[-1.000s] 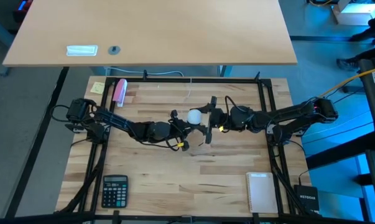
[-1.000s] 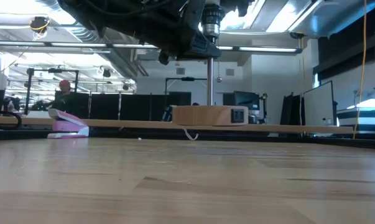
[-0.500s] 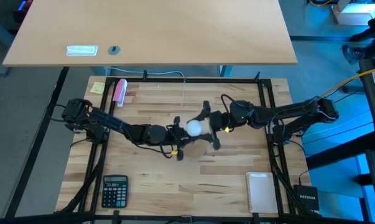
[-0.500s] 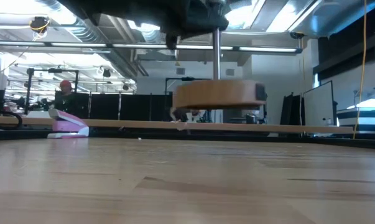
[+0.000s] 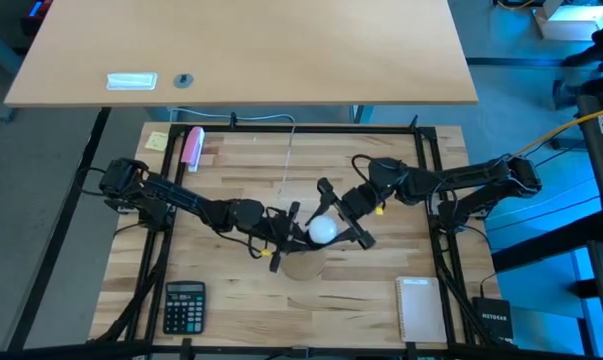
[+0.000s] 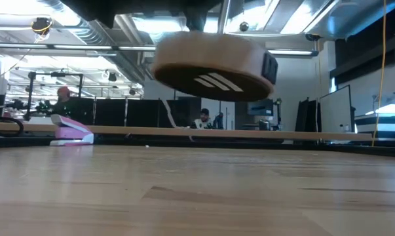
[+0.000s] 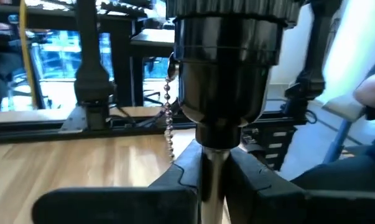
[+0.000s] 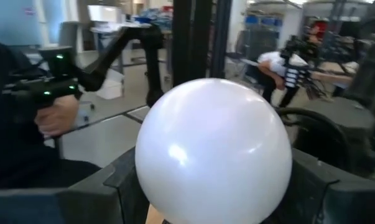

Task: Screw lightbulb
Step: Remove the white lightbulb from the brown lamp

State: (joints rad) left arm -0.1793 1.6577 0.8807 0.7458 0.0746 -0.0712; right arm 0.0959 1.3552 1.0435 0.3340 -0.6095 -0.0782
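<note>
A small lamp hangs above the table: a round wooden base [image 6: 213, 65], a thin metal stem [image 7: 212, 183] and a black socket [image 7: 227, 62] with a bead chain [image 7: 169, 109]. In the low view the base is clear of the table and tilted. The white lightbulb [image 5: 323, 230] sits at the lamp's top; whether it joins the socket is hidden. My left gripper [image 5: 293, 228] is shut on the stem. My right gripper [image 5: 333, 222] is shut on the lightbulb [image 8: 213, 149]. My left gripper pinches the metal stem just below the socket [image 7: 212, 163] between its two fingers. They reach in level from the table's left and lie across the stem. The lamp is lifted clear, its base tilted. My right gripper clasps the lightbulb's round globe [image 8: 175, 186] between its two fingers [image 8: 112, 183], one on each side. They reach in level from the table's right. The bulb's base is hidden behind the globe.
A calculator [image 5: 185, 305] lies near the front left, a white notepad [image 5: 419, 307] at the front right. A pink stapler [image 5: 193, 147] and a yellow note [image 5: 157, 141] are at the far left. A white cord [image 5: 286, 160] trails toward the far edge. People sit in the room behind.
Both grippers have gone up and toward the table's near edge, turning as they went. The lamp, which already hung clear of the table, has been lifted higher, and its base now hangs tilted. The bulb has stayed between my right gripper's fingers.
</note>
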